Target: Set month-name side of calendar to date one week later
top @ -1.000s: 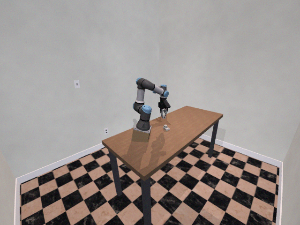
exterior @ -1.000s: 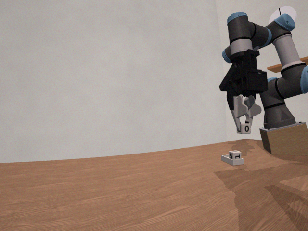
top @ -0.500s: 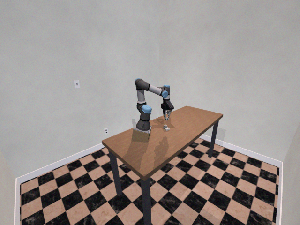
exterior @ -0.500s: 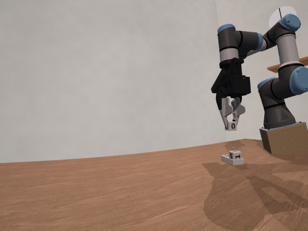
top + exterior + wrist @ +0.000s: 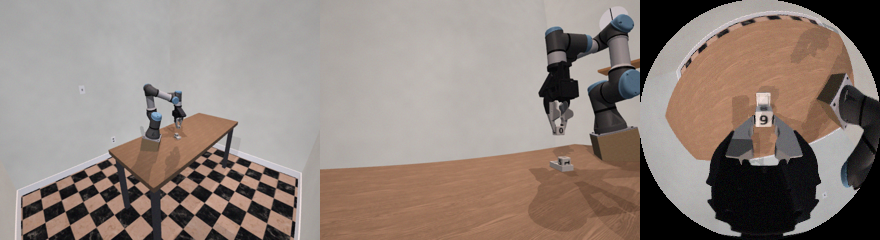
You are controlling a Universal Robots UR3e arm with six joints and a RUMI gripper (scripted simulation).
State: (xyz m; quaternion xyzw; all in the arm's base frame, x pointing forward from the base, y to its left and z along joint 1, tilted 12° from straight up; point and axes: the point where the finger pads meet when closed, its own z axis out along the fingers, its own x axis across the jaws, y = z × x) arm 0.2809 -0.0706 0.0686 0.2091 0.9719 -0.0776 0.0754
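Note:
My gripper (image 5: 559,129) is shut on a white digit cube (image 5: 559,130) and holds it in the air, well above the table. In the exterior view the held cube's side face shows a 0. In the wrist view the held cube (image 5: 763,119) shows a 9 on the face towards the camera. Below it the white tray (image 5: 561,165) rests on the wooden table with the other cube (image 5: 564,160) sitting in it, showing a 5 and a sideways 1 on its two visible sides. The tray with its cube also shows in the wrist view (image 5: 763,100) just beyond the held cube, and in the top view (image 5: 177,136).
The arm's base block (image 5: 615,144) stands on the table to the right of the tray. In the top view the table (image 5: 173,147) is long and stands on a chequered floor; the tray lies near the arm's base (image 5: 152,140).

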